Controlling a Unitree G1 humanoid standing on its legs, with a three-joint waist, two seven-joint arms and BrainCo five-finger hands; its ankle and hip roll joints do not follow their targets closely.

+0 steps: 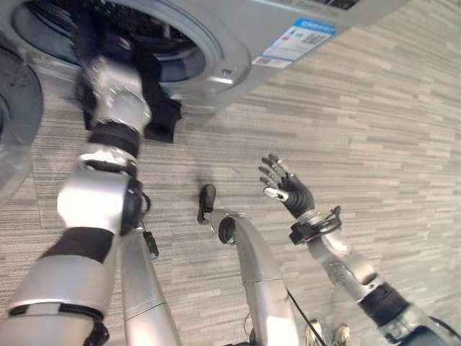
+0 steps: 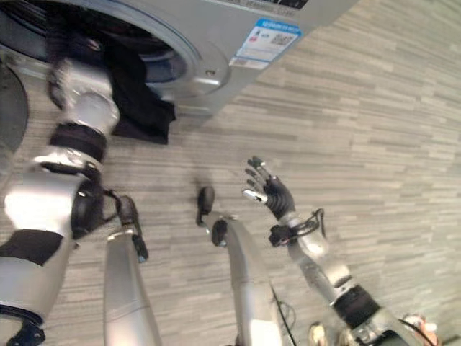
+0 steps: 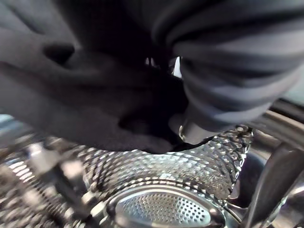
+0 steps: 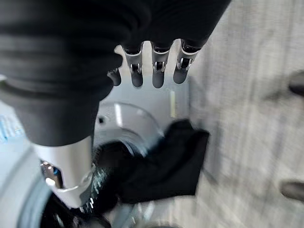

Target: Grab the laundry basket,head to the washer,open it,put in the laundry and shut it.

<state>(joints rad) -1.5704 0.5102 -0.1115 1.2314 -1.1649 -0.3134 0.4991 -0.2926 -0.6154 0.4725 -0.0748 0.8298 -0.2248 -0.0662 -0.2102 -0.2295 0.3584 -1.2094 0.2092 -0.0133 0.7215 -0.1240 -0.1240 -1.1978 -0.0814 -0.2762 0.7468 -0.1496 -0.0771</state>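
The silver washer [image 1: 238, 50] stands with its round opening uncovered. A dark garment [image 1: 162, 115] hangs out over the lower rim of the opening and down toward the floor. My left arm reaches into the opening; my left hand [image 3: 228, 71] is inside the steel drum [image 3: 161, 209], with dark cloth [image 3: 95, 109] draped over and in front of it. My right hand [image 1: 282, 186] hovers apart from the washer over the floor, open and holding nothing; its straight fingers [image 4: 159, 66] point toward the hanging garment [image 4: 166, 161].
The washer's round door [image 1: 11, 122] is swung open at the left edge. Grey plank flooring [image 1: 389, 130] stretches to the right of the machine. A blue and white label [image 1: 295, 40] is stuck on the washer's front.
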